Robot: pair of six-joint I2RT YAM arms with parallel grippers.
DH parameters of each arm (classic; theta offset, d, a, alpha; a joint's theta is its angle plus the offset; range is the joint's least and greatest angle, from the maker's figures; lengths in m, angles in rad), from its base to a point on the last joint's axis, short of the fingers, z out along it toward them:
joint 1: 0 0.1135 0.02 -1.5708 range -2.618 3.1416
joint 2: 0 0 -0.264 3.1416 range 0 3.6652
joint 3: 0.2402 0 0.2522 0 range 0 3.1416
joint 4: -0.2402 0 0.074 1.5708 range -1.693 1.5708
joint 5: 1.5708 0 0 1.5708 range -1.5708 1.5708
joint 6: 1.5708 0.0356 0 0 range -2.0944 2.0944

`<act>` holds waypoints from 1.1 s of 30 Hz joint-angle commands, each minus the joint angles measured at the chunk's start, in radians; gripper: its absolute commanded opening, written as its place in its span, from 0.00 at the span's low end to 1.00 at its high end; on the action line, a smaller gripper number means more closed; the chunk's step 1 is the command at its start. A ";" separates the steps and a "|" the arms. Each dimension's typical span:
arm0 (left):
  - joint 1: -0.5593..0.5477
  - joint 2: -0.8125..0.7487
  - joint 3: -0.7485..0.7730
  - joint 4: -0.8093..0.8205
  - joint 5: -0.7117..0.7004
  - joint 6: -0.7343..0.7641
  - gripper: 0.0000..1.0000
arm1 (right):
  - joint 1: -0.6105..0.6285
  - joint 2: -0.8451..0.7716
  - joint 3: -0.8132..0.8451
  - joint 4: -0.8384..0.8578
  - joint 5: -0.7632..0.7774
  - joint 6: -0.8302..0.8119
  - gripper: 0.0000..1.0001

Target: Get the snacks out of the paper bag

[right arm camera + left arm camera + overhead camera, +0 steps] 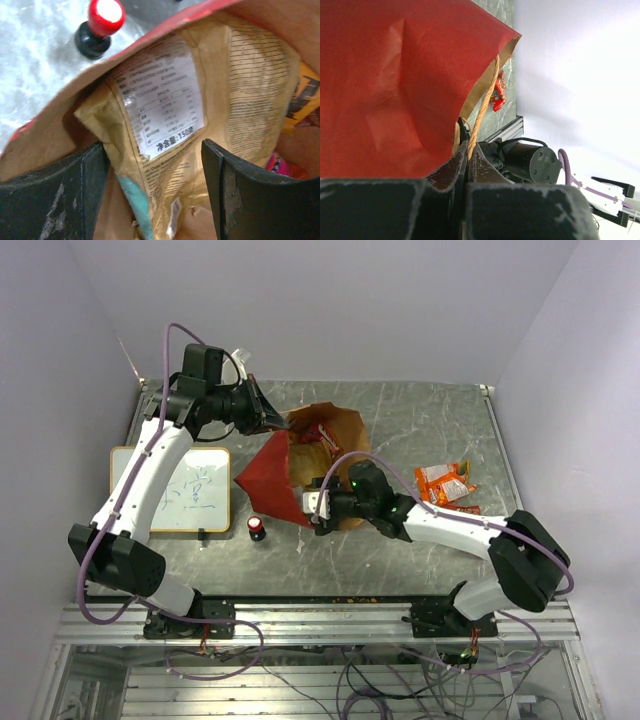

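Note:
The red paper bag [266, 480] lies on its side with its brown mouth open toward the back right. My left gripper [268, 418] is shut on the bag's twisted cord handle [484, 107], which is pinched between the fingers [451, 167] beside the red wall [385, 85]. My right gripper [318, 506] reaches into the mouth. It is open [155, 172], with its jaws on either side of a tan snack packet [165, 95] that carries a white label. An orange packet [302, 100] lies deeper inside. Red and orange snack packets [446, 485] lie on the table to the right.
A small red-and-black cylinder [257, 528] stands just in front of the bag, also visible over the bag's rim [102, 25]. A white board with writing [185, 490] lies at the left. The grey table [420, 420] ends at a metal rail in front.

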 commanded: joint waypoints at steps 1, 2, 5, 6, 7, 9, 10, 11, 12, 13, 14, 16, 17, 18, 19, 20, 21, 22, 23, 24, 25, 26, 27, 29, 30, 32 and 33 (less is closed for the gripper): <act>0.001 -0.006 -0.008 0.040 0.056 -0.032 0.07 | 0.009 0.043 -0.008 0.223 0.134 0.076 0.69; 0.001 -0.011 -0.010 0.043 0.058 -0.036 0.07 | 0.009 0.049 -0.010 0.247 0.163 0.097 0.64; 0.001 -0.014 0.004 0.021 0.043 -0.016 0.07 | 0.006 0.031 -0.035 0.328 0.220 0.146 0.47; 0.001 -0.015 0.006 0.012 0.038 -0.006 0.07 | 0.002 0.021 -0.043 0.350 0.221 0.169 0.42; 0.001 -0.016 0.006 0.012 0.036 -0.002 0.07 | -0.003 0.012 -0.047 0.360 0.212 0.187 0.38; 0.003 -0.016 0.000 0.012 0.033 -0.001 0.07 | -0.006 -0.006 -0.052 0.359 0.209 0.220 0.29; 0.003 -0.014 -0.001 0.013 0.031 -0.003 0.07 | -0.007 -0.016 -0.052 0.353 0.219 0.239 0.24; 0.003 -0.013 -0.002 0.015 0.033 -0.008 0.07 | -0.007 -0.027 -0.049 0.339 0.231 0.265 0.19; 0.003 -0.015 -0.003 0.022 0.034 -0.013 0.07 | -0.007 -0.036 -0.044 0.315 0.244 0.284 0.12; 0.003 -0.018 -0.005 0.028 0.034 -0.017 0.07 | -0.009 -0.046 -0.041 0.297 0.255 0.304 0.06; 0.003 -0.021 -0.005 0.031 0.034 -0.019 0.07 | -0.008 -0.058 -0.043 0.283 0.264 0.322 0.03; 0.004 -0.023 0.000 0.021 0.025 -0.009 0.07 | -0.015 -0.089 -0.056 0.277 0.283 0.366 0.00; 0.006 -0.024 0.004 0.016 0.020 -0.002 0.07 | -0.021 -0.105 -0.067 0.280 0.290 0.393 0.00; 0.011 -0.024 0.005 0.012 0.015 0.004 0.07 | -0.031 -0.123 -0.075 0.281 0.292 0.419 0.00; 0.016 -0.025 0.005 0.011 0.014 0.008 0.07 | -0.042 -0.140 -0.084 0.282 0.292 0.447 0.00; 0.021 -0.023 0.006 0.012 0.016 0.007 0.07 | -0.053 -0.159 -0.089 0.277 0.289 0.473 0.00; 0.029 -0.022 0.006 0.016 0.021 0.004 0.07 | -0.066 -0.176 -0.088 0.269 0.283 0.502 0.00; 0.036 -0.022 0.008 0.021 0.026 0.001 0.07 | -0.076 -0.193 -0.081 0.249 0.275 0.529 0.00; 0.041 -0.022 0.011 0.027 0.029 -0.003 0.07 | -0.088 -0.208 -0.068 0.221 0.256 0.552 0.00; 0.045 -0.021 0.015 0.031 0.030 -0.005 0.07 | -0.098 -0.221 -0.052 0.186 0.229 0.565 0.00; 0.049 -0.021 0.018 0.033 0.031 -0.004 0.07 | -0.106 -0.233 -0.039 0.157 0.205 0.575 0.00; 0.053 -0.020 0.022 0.035 0.033 -0.002 0.07 | -0.109 -0.247 -0.029 0.136 0.189 0.585 0.00; 0.057 -0.019 0.024 0.035 0.035 0.000 0.07 | -0.109 -0.259 -0.016 0.114 0.177 0.598 0.00; 0.063 -0.016 0.019 0.047 0.046 0.001 0.07 | -0.116 -0.285 0.007 0.091 0.157 0.633 0.00; 0.066 -0.014 0.019 0.048 0.052 0.002 0.07 | -0.119 -0.300 0.016 0.087 0.147 0.659 0.00; 0.073 -0.005 0.025 0.046 0.059 0.006 0.07 | -0.124 -0.317 0.031 0.094 0.144 0.706 0.00; 0.074 -0.002 0.026 0.050 0.064 0.003 0.07 | -0.124 -0.323 0.042 0.098 0.155 0.736 0.00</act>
